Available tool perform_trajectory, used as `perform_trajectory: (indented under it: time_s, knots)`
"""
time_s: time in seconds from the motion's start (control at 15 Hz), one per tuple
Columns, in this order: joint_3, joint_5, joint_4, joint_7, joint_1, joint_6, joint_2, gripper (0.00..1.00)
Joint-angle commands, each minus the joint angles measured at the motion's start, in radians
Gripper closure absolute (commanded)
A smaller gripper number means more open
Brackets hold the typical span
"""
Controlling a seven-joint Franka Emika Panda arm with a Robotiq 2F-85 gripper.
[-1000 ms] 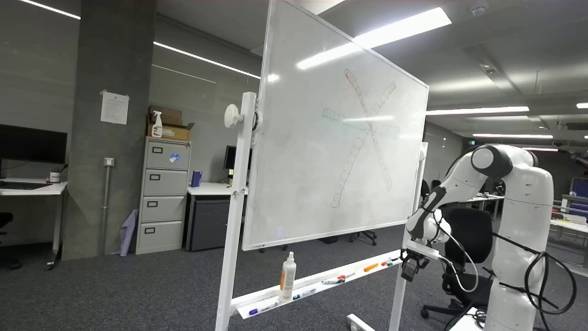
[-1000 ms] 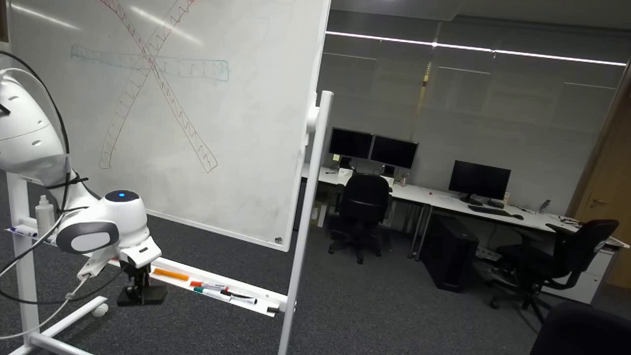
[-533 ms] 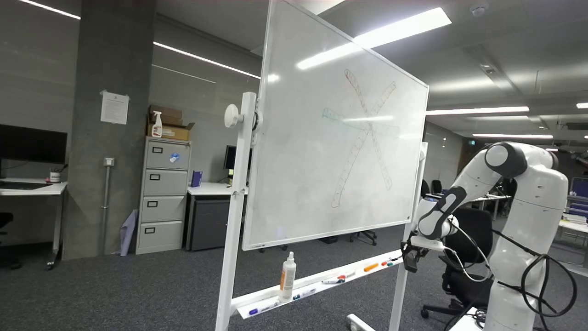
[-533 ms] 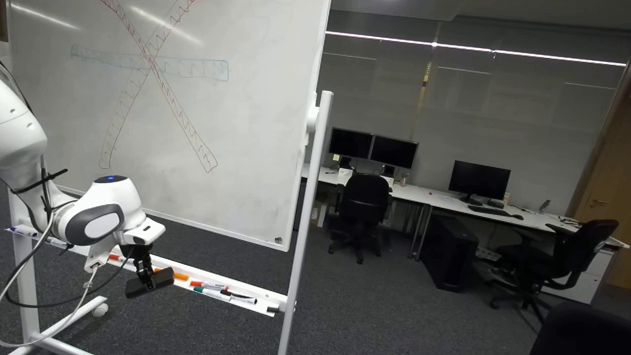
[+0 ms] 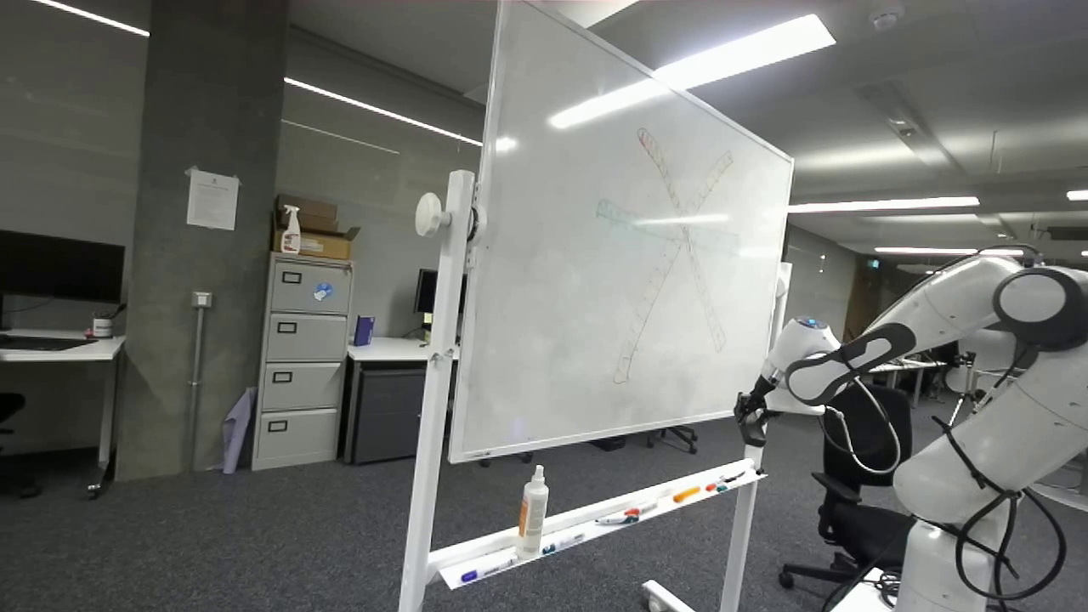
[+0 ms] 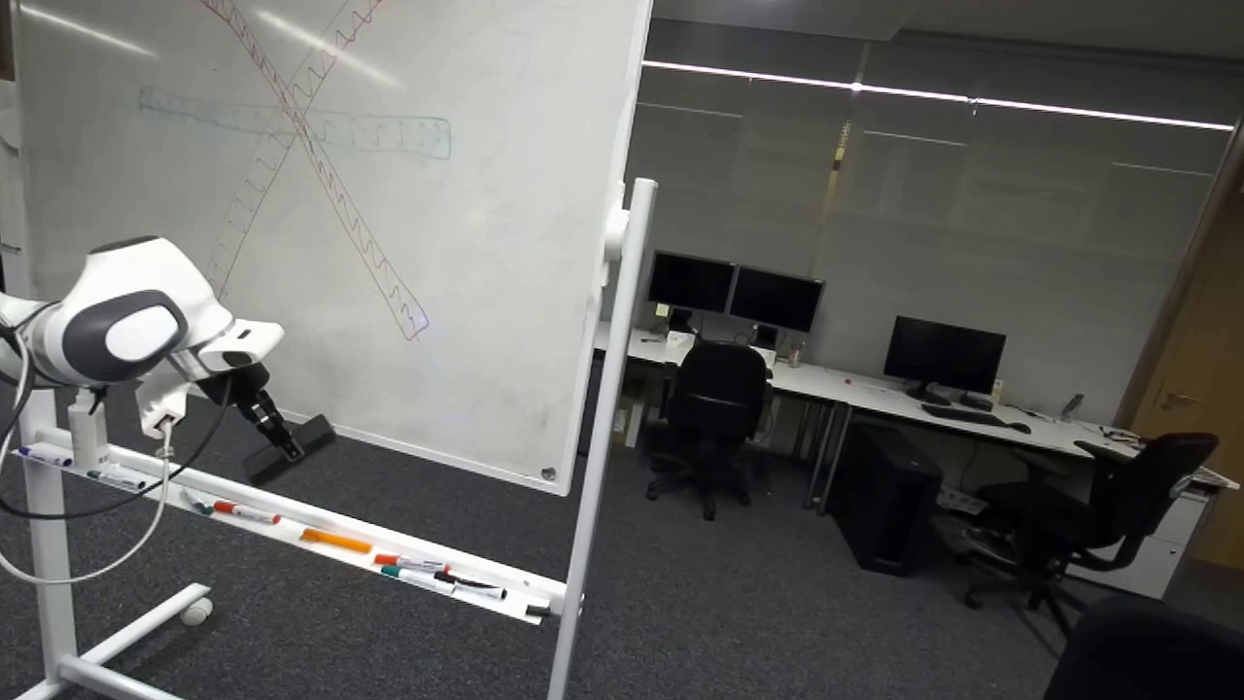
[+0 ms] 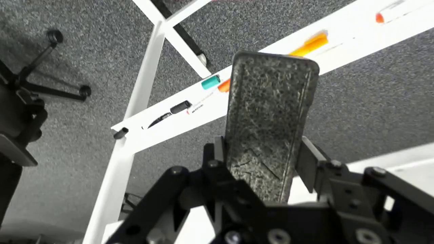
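Note:
My gripper [image 7: 264, 149] is shut on a dark, speckled block like a board eraser [image 7: 271, 108]; its fingers press the block's two long sides. In an exterior view the gripper [image 6: 287, 447] holds the eraser [image 6: 316, 440] tilted, above the white pen tray and near the whiteboard's [image 6: 486, 292] bottom edge. In an exterior view the gripper [image 5: 748, 418] is beside the board's lower corner; whether the eraser touches the board cannot be told. The whiteboard [image 5: 552, 340] bears crossed red and teal drawn strips.
The pen tray [image 6: 292, 528] holds several markers, an orange stick [image 6: 335, 541] and a spray bottle [image 5: 532, 514]. The stand's upright post [image 6: 603, 428] is at the board's side. An office chair [image 5: 867, 527] stands behind the arm. Cables hang from the arm.
My gripper has risen with the eraser from tray height to near the board's bottom edge. The wrist has tilted toward the board, and the forearm has swung.

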State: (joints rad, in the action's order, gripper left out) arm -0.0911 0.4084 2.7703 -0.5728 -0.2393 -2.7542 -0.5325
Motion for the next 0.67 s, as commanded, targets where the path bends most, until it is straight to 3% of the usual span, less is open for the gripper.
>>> perform_trajectory:
  time_s: [0.0,0.07,0.13,0.6]
  knots:
    - [0.062,-0.078,0.003,0.057,-0.032,0.034,-0.057,0.45]
    - [0.062,-0.088,0.003,0.062,-0.010,0.076,-0.113,0.45]
    - [0.001,-0.015,0.002,0.009,0.061,0.112,-0.153,0.45]
    - [0.000,-0.019,0.012,0.015,0.068,0.126,-0.184,0.45]
